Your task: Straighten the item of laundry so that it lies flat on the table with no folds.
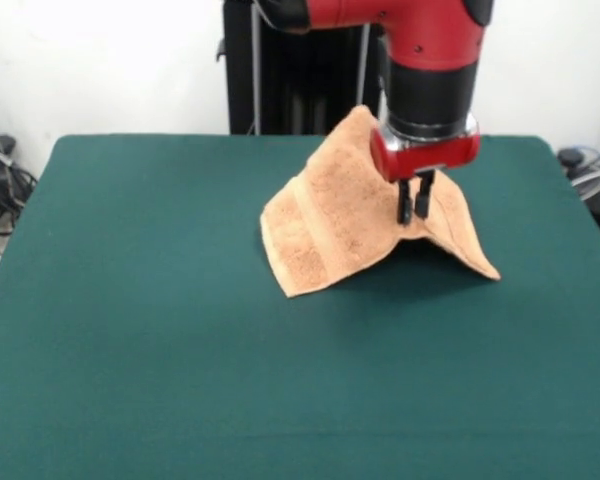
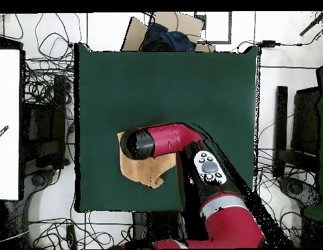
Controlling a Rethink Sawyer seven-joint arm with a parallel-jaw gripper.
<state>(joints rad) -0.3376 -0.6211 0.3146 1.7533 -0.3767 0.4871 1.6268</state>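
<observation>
Towel sits tented on far-right part of green counter, peak up behind arm, w/ 1 corner near-left and 1 near-right touching the top. Claw clenched on a fold of towel, holding it up. Overhead: arm covers upper part of towel.
</observation>
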